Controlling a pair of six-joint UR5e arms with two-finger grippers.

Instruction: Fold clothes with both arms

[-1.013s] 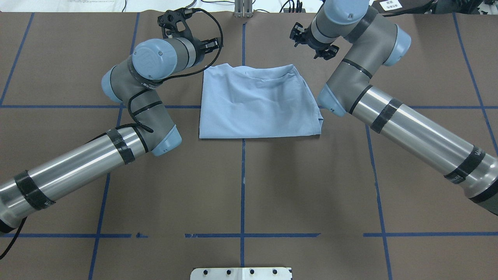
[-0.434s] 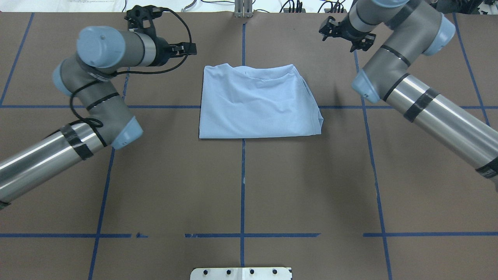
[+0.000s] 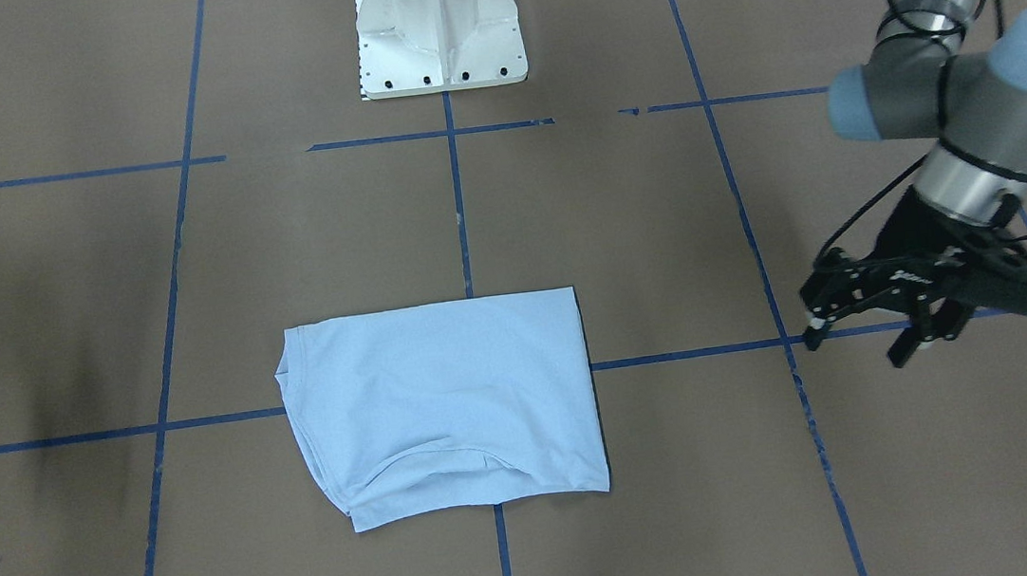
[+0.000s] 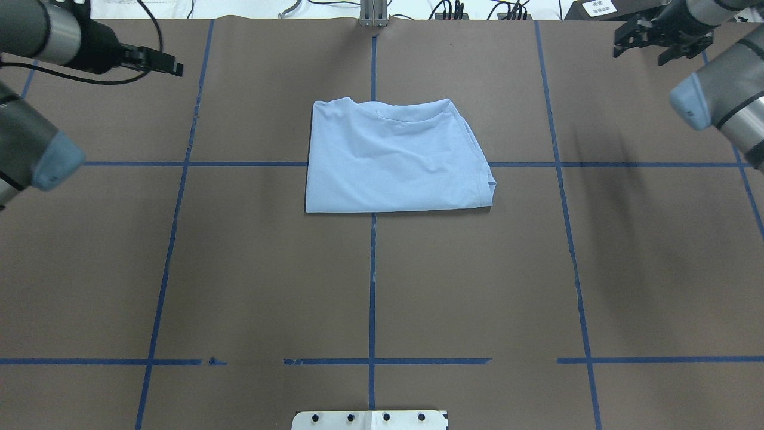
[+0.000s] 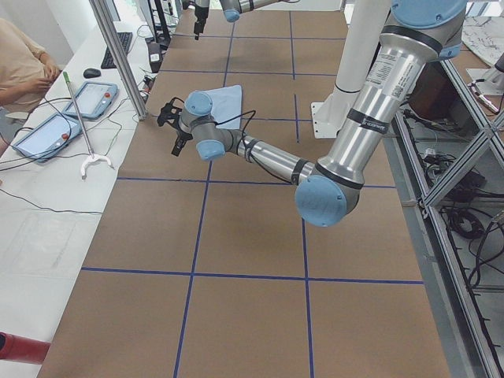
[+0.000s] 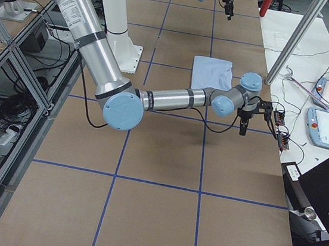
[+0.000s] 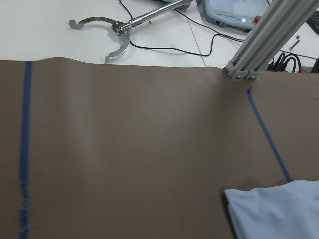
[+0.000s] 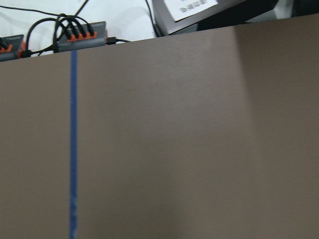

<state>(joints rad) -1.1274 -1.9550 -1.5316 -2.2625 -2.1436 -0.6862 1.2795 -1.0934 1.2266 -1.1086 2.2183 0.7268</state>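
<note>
The light blue T-shirt [image 4: 397, 158] lies folded into a rough rectangle at the middle of the brown table, collar edge toward the far side. It also shows in the front-facing view [image 3: 444, 400], and one corner shows in the left wrist view [image 7: 279, 209]. No print or tag is visible. My left gripper [image 3: 858, 345] is open and empty, well off to the shirt's left, at the far left in the overhead view [image 4: 170, 64]. My right gripper [image 4: 643, 52] is open and empty near the table's far right corner, far from the shirt.
The white pedestal base [image 3: 439, 29] stands at the robot's side of the table. Blue tape lines cross the brown surface. Past the far edge are cables, an aluminium post [image 7: 259, 40], a reach-grabber tool [image 7: 114, 35] and tablets [image 5: 47, 130]. A person [image 5: 24, 63] sits there.
Both arms have swung outward from beside the shirt's far corners, the left arm to the left and the right arm to the right. The shirt has not moved.
</note>
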